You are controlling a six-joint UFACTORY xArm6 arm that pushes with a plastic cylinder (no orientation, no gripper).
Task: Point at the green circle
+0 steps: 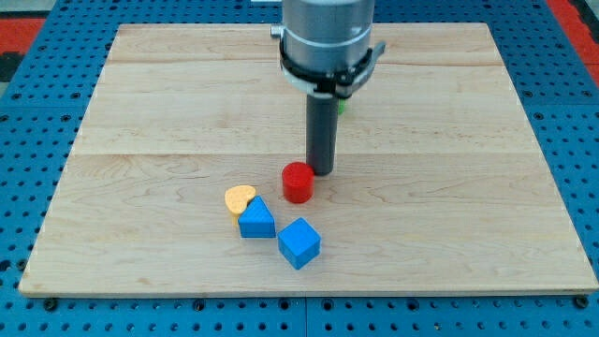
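Note:
My rod comes down from the grey arm at the view's top, and my tip [322, 171] rests on the board just right of and above the red cylinder [298, 182], very close to it. A small sliver of green [343, 105] shows at the rod's right edge, just under the arm's collar; most of that green block is hidden behind the rod, so its shape cannot be made out. A yellow heart [239, 198] lies left of the red cylinder. A blue block [256, 219] touches the heart's lower right. A blue cube [299, 242] sits below them.
The wooden board [449, 206] lies on a blue pegboard table [19, 187]. The arm's grey body [328, 37] hangs over the board's top middle.

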